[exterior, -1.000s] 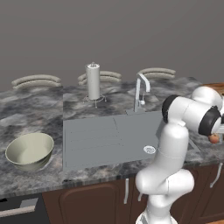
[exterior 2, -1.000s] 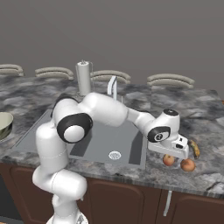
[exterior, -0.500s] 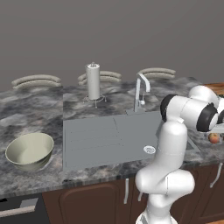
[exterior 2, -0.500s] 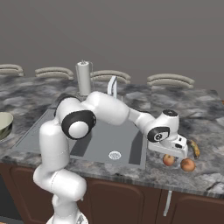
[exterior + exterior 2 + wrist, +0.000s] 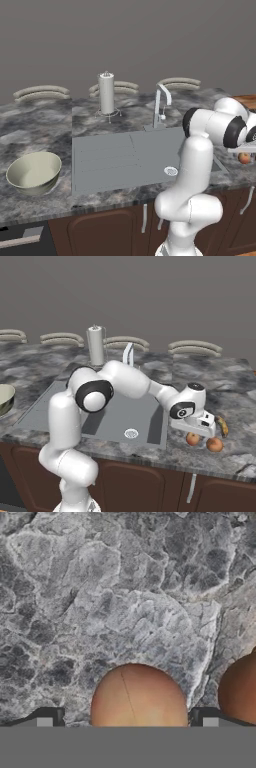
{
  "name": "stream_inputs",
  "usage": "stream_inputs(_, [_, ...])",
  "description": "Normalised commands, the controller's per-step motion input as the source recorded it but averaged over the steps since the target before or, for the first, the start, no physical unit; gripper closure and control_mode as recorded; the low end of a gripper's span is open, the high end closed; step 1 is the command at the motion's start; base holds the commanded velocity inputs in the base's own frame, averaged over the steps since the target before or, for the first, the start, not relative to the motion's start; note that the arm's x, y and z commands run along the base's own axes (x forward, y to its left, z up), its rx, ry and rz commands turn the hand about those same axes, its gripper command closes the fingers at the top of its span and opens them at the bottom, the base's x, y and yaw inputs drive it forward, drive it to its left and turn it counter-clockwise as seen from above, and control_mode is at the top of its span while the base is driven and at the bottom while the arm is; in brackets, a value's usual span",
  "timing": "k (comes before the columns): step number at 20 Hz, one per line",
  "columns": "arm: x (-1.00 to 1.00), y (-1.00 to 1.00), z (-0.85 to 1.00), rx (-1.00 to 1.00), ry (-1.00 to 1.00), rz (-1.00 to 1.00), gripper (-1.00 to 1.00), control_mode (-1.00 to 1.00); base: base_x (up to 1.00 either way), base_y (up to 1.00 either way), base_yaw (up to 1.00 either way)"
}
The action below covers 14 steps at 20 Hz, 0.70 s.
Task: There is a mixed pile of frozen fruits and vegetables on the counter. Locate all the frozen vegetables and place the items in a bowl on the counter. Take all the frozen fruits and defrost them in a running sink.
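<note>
Hovering over the marbled surface right of the sink, the hand straddles one orange-brown frozen fruit, fingers wide apart (nothing gripped), apparently lined up to close on it; a second lump sits just beside.

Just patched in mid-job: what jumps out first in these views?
The white arm stretches right across the sink, its gripper low over the counter with jaws open. An orange-brown fruit sits between the fingertips in the hand view, a second one beside it. The cream-green bowl waits far left.
</note>
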Motion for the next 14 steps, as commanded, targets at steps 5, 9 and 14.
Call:
stream_inputs(5, [0.0, -0.01, -0.1, 0.0, 0.0, 0.0, 1.0, -1.0, 0.0, 0.0, 0.0])
stream_inputs(9, [0.0, 0.0, 0.0, 0.0, -0.02, 0.0, 1.0, -1.0, 0.0, 0.0, 0.0])
stream_inputs(14, [0.0, 0.0, 0.0, 0.0, -0.08, 0.0, 1.0, -1.0, 0.0, 0.0, 0.0])
